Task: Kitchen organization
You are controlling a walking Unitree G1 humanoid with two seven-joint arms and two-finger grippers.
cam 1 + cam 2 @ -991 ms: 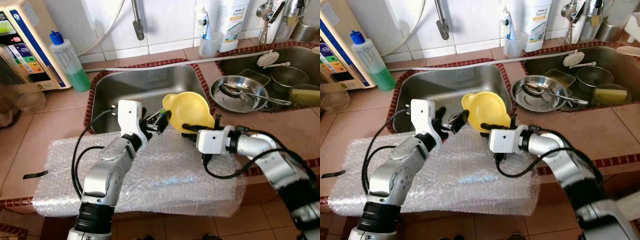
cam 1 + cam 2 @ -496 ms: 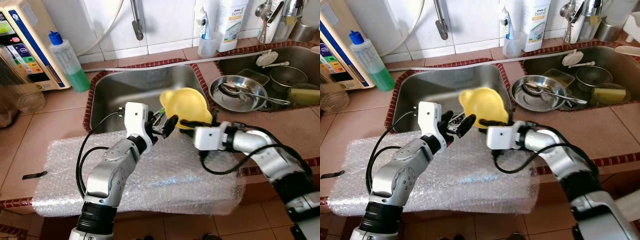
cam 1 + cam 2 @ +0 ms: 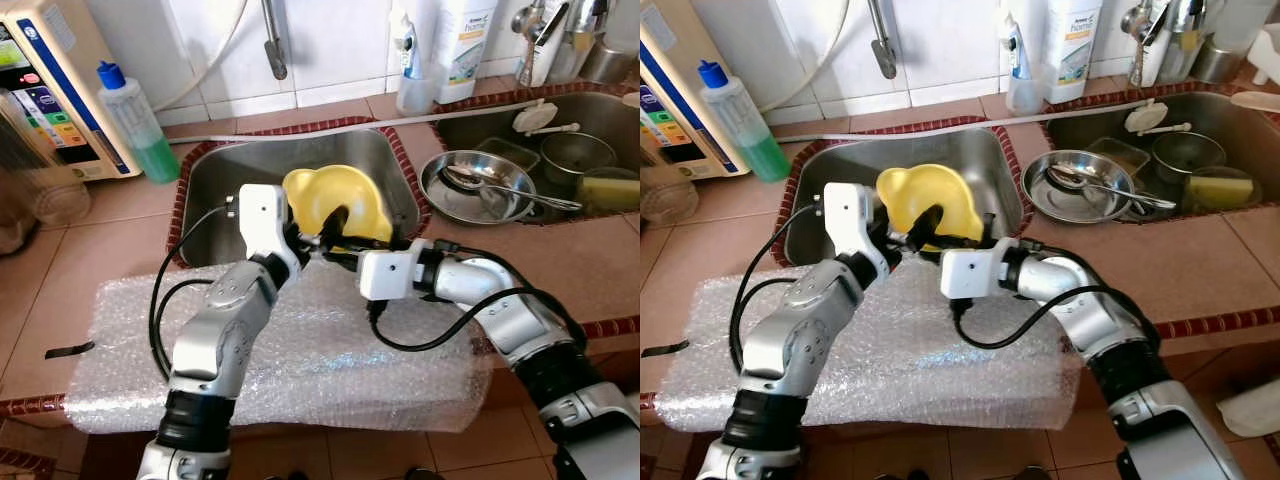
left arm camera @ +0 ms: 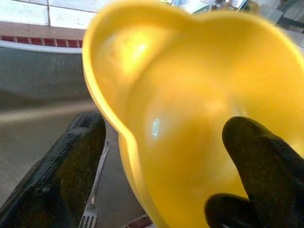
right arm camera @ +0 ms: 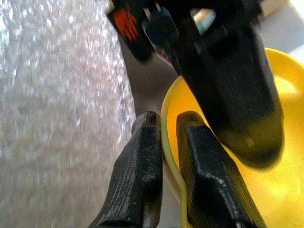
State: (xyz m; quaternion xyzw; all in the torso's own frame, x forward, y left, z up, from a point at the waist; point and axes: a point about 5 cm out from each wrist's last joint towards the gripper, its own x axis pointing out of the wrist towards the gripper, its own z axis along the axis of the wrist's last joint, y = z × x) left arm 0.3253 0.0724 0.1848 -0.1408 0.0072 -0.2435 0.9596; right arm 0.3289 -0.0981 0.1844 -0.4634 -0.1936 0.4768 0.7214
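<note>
A yellow plastic bowl hangs tilted over the front edge of the left steel sink. My right gripper is shut on the bowl's near rim, one finger on each side of the thin edge. My left gripper comes in from the left and is open. Its fingers straddle the bowl's wall: one fingertip is inside the bowl, the other outside it. In the left wrist view the bowl is close up and partly blurred.
A bubble wrap sheet covers the counter under both arms. A fork lies in the sink below the bowl. The right sink holds a steel bowl and other dishes. A green soap bottle and a water appliance stand at back left.
The right gripper has carried the yellow bowl left, over the sink's front edge. The left gripper's fingers, apart from the bowl before, now straddle its wall.
</note>
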